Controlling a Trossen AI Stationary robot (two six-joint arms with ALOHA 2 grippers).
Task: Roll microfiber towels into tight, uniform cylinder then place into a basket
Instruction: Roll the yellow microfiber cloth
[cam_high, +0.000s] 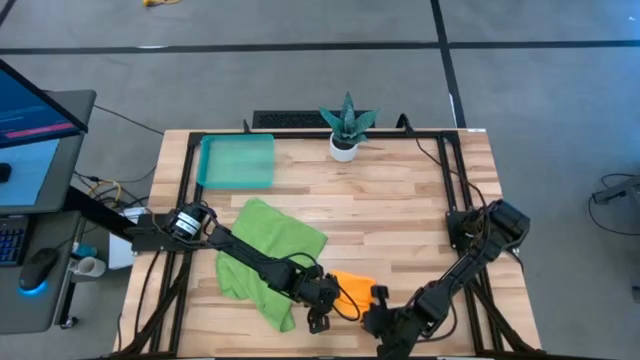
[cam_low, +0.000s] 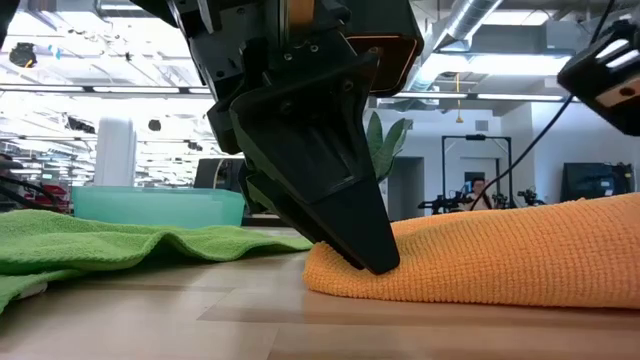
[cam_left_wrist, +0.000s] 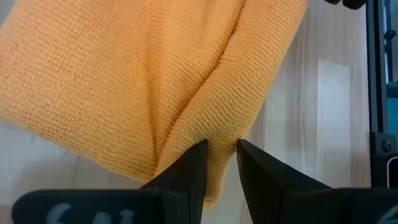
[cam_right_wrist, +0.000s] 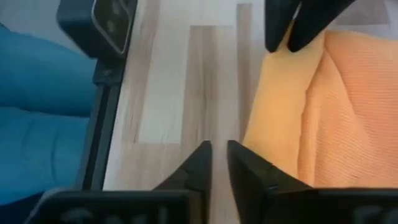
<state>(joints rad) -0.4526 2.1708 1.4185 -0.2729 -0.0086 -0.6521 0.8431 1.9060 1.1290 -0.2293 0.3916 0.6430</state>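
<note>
Orange towel (cam_high: 352, 290), soft & floppy, lies bunched near table (cam_high: 400, 190) front edge w/ left gripper (cam_left_wrist: 221, 144) pinching a fold in it, right gripper (cam_right_wrist: 219, 147) nearly closed on nothing just beside its edge; best grabbed at an edge.

Left gripper (cam_high: 322, 300) squeezed: green towel (cam_high: 268, 250) just behind, right gripper (cam_high: 378, 318) close ahead across orange towel (cam_high: 355, 288). Bare table (cam_high: 400, 200) open beyond, toward plant pot (cam_high: 345, 148).
</note>
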